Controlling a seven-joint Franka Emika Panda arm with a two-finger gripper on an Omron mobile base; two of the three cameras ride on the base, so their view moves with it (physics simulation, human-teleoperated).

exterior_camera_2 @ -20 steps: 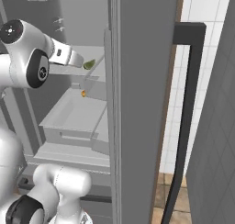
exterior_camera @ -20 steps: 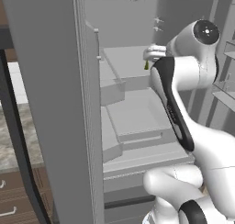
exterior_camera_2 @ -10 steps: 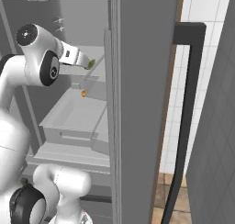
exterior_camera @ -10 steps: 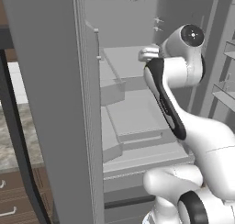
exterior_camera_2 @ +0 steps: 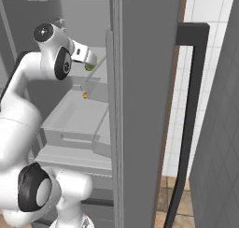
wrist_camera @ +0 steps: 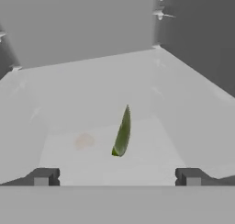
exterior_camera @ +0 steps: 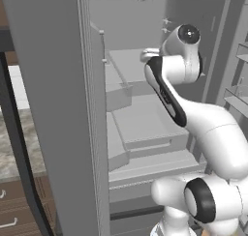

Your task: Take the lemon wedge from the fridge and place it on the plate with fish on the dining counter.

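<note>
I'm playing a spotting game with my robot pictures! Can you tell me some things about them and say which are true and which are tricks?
1. The gripper is open. True.
2. The lemon wedge is squeezed between the fingers. False: it lies on the shelf ahead of them, untouched.
3. The fridge is standing open. True.
4. The lemon wedge is bright red. False: it is green.
5. A small orange lump sits on the shelf under the lemon wedge. True.
</note>
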